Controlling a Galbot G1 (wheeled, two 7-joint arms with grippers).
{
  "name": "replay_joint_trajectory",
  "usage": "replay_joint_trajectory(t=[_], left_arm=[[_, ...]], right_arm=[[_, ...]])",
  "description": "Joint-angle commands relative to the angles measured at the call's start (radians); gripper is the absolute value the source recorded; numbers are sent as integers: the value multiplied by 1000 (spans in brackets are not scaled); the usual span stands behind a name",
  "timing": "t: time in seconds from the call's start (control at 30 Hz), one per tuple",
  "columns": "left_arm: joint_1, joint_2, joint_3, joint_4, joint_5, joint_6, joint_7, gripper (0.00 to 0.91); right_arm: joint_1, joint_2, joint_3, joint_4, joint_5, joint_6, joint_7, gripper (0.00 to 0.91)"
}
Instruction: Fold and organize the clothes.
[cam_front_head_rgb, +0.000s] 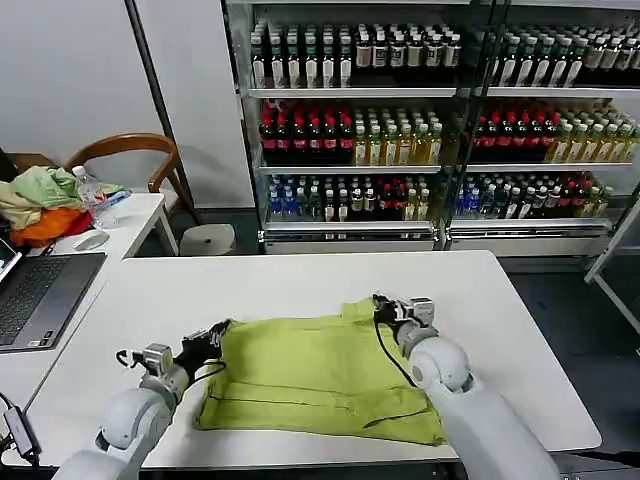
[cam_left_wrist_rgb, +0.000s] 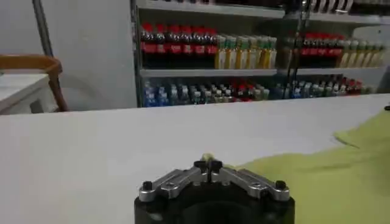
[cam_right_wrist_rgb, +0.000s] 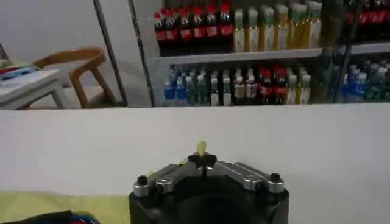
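Note:
The clothes are one lime yellow-green T-shirt (cam_front_head_rgb: 320, 375) lying folded on the white table (cam_front_head_rgb: 300, 285) with its far edge held up, plain side up. My left gripper (cam_front_head_rgb: 222, 329) is shut on the shirt's far left corner, and a bit of green cloth pokes out between its tips (cam_left_wrist_rgb: 208, 162). My right gripper (cam_front_head_rgb: 381, 303) is shut on the far right corner, where a small green tuft (cam_right_wrist_rgb: 202, 148) sticks up past the closed tips. Both grippers sit a little above the table surface, on the shirt's far edge.
A heap of pale green, beige and orange garments (cam_front_head_rgb: 42, 205) lies on a side table at the left, with a laptop (cam_front_head_rgb: 35, 295), a mouse (cam_front_head_rgb: 90, 240) and a water bottle (cam_front_head_rgb: 88, 186). A wooden chair (cam_front_head_rgb: 130, 150) and drink shelves (cam_front_head_rgb: 430, 120) stand behind.

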Motion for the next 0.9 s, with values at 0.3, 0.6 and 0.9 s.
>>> replay_joint_trajectory(t=[0.3,0.6,0.9], left_arm=[[210,8,-76,-194,3,-27,0,40],[278,-7,-104,-217,52,-56,6,40],[279,9,-101,-187,52,-94,39,40]], right_arm=[[-309,-96,72,326,-20,21,21,0],[-444,-96,109,415,-112,53,24,0],[-489,-105,135,388,-120,70,33,0]])
